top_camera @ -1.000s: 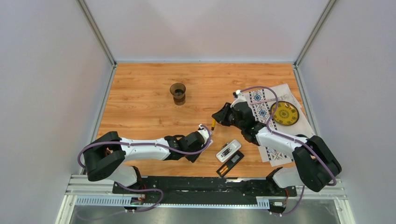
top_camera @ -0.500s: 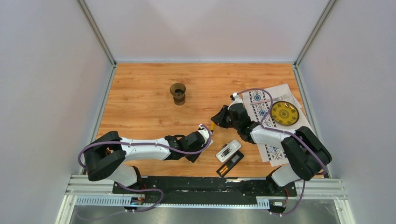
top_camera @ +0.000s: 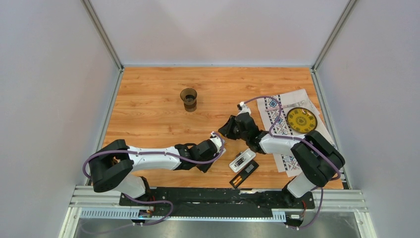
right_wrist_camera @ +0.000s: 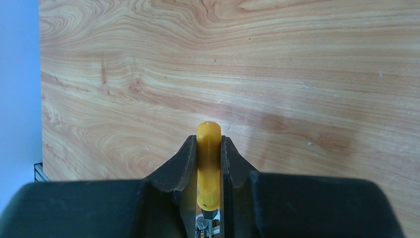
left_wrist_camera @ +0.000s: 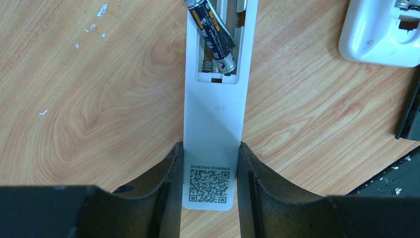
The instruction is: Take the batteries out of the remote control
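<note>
Remotes counted: two white — slim white remote and broader white remote — plus one black unit. Batteries clearly visible: one dark battery, plus orange ones in the black unit. One screwdriver, one cup, one plate, one cloth.

remote end cropped, screwdriver tip hidden

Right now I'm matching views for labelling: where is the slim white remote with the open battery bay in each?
Top external: slim white remote, a small white sliver near mid-picture, left of the wider white remote.
Left wrist: centre frame, clamped in the left claw.
Right wrist: not clearly in it; the right claw and yellow screwdriver block it.
Landmark: the wider white remote sits top right in left wrist; right wrist lacks it.
</note>
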Motion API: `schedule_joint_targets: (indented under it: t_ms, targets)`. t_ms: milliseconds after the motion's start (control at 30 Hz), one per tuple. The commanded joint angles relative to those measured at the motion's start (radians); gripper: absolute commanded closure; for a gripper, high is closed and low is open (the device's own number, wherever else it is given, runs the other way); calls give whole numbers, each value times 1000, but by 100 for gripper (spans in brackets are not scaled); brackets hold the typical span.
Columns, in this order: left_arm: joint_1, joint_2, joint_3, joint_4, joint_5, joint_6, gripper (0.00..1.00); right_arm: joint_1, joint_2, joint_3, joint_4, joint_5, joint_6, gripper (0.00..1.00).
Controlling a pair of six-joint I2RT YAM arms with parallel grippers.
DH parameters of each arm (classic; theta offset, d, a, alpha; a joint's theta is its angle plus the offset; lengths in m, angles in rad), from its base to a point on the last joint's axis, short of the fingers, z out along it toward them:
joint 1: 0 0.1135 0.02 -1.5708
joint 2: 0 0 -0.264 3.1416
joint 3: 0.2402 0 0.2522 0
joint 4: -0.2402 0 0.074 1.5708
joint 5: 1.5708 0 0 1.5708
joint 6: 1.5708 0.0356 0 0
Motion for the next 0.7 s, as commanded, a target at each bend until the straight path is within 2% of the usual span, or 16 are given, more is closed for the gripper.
schedule_joint_targets:
  t_ms: [0,333,667]
  targets:
    - [-2,39,-7,-37,7,-26,100,21,9,42,32,54,36,100]
    - [-2,34,-10,-28,3,-33,100,21,49,66,85,-30,153,100]
    - [-2,21,-15,-27,-3,-33,100,15,38,94,50,-17,131,100]
